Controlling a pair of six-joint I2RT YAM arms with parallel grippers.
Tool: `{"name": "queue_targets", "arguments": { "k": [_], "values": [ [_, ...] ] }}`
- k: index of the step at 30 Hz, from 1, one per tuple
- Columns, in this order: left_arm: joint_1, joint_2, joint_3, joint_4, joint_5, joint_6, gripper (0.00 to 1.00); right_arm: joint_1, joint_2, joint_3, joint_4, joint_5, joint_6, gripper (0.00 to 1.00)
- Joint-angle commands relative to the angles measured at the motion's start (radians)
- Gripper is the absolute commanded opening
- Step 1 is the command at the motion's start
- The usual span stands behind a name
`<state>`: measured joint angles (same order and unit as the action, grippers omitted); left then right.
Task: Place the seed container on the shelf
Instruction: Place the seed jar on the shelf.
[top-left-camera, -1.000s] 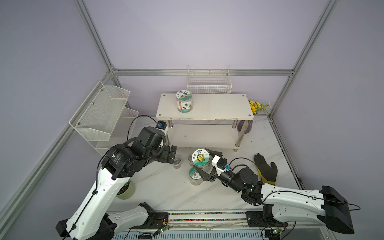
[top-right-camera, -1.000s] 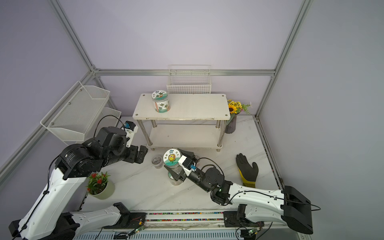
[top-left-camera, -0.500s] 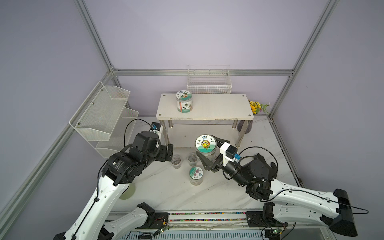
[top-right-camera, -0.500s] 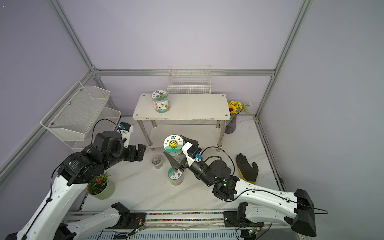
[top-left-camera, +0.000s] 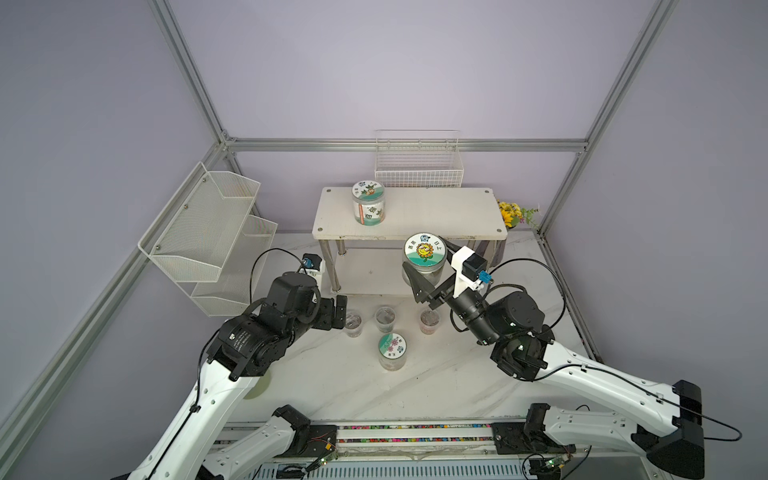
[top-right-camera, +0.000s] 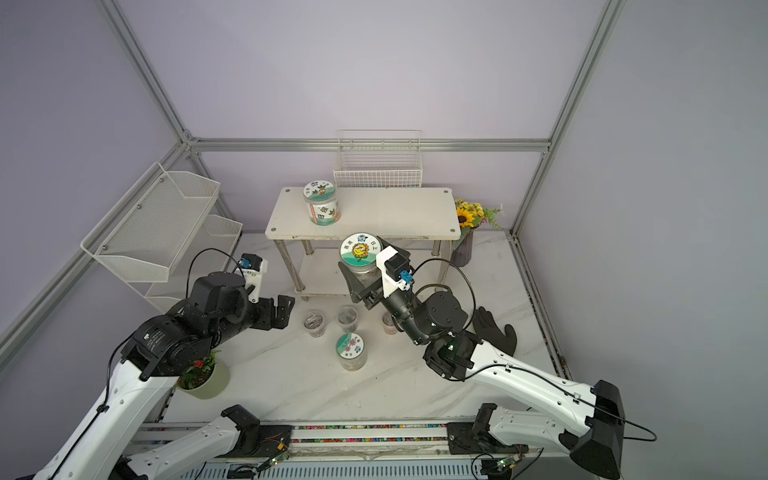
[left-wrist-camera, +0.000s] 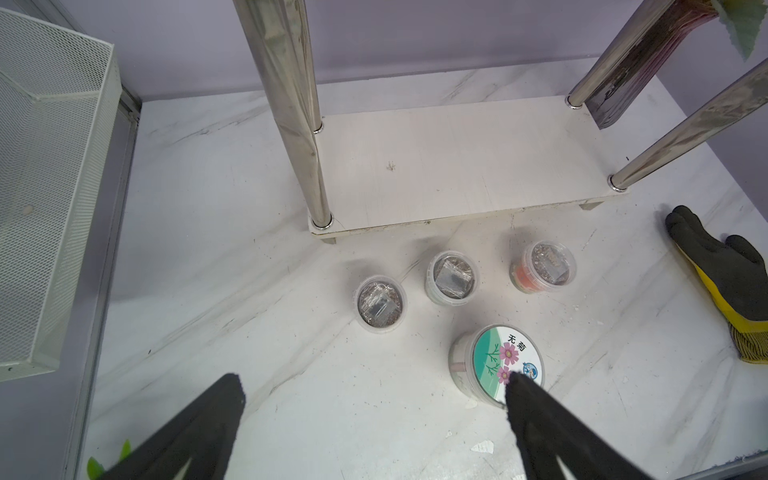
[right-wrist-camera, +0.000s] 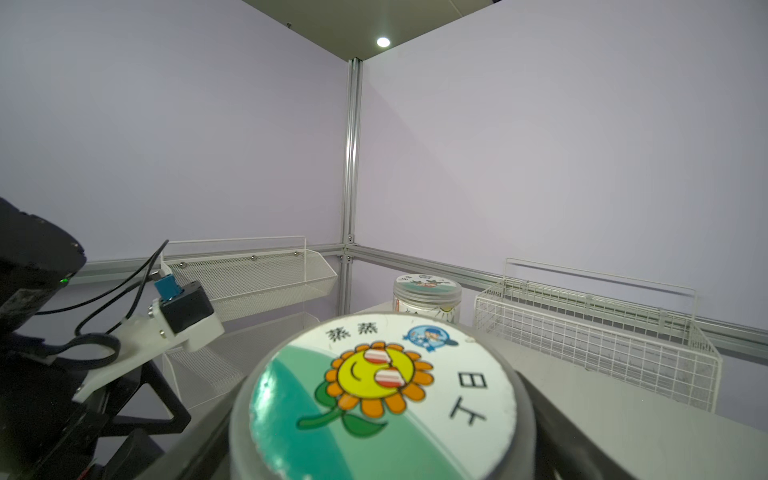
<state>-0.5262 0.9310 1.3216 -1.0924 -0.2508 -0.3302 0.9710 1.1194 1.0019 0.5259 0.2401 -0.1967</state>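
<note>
On the left little has changed: the left tool (top-left-camera: 336, 311) hangs released and empty over the worktop (top-left-camera: 332, 386), just beside the three small cups (top-left-camera: 385, 318). The change is on the right. A second ago the seed container (top-left-camera: 424, 250) was already held in the air above those cups; now the right tool (top-left-camera: 427, 272), clenched on the clear body under the sunflower lid, has carried it up and back. It hangs upright in the air at the front edge of the shelf (top-left-camera: 436, 212), touching neither board. So the pick-up looks finished and the placing is under way. In the right wrist view the lid is about level with the top board, so the base probably sits lower and needs more lift to clear that edge. Around it, the mesh wall rack (top-left-camera: 208, 232) is well apart. The pink-flower jar (top-left-camera: 392, 347) stands on the worktop near the cups. Another labelled jar (top-left-camera: 368, 203) occupies the top board's left end, leaving its middle and right bare. The wire basket (top-left-camera: 417, 174) hangs behind the shelf. A glove (top-right-camera: 496, 332) and a sunflower vase (top-right-camera: 467, 218) lie further right, clear of the path.
</note>
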Motion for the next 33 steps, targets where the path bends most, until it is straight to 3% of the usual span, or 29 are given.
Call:
{"name": "queue_targets", "arguments": {
  "k": [1, 23, 33],
  "values": [
    [0.006, -0.002, 0.002, 0.068, 0.018, -0.019, 1.00, -0.041, 0.007, 0.067, -0.016, -0.030, 0.034, 0.49],
    [0.008, -0.045, -0.108, 0.143, 0.015, -0.033, 1.00, -0.293, 0.278, 0.356, -0.098, -0.176, 0.167, 0.49],
    [0.018, -0.059, -0.113, 0.139, 0.009, -0.006, 1.00, -0.373, 0.418, 0.453, -0.077, -0.233, 0.145, 0.49]
  ]
}}
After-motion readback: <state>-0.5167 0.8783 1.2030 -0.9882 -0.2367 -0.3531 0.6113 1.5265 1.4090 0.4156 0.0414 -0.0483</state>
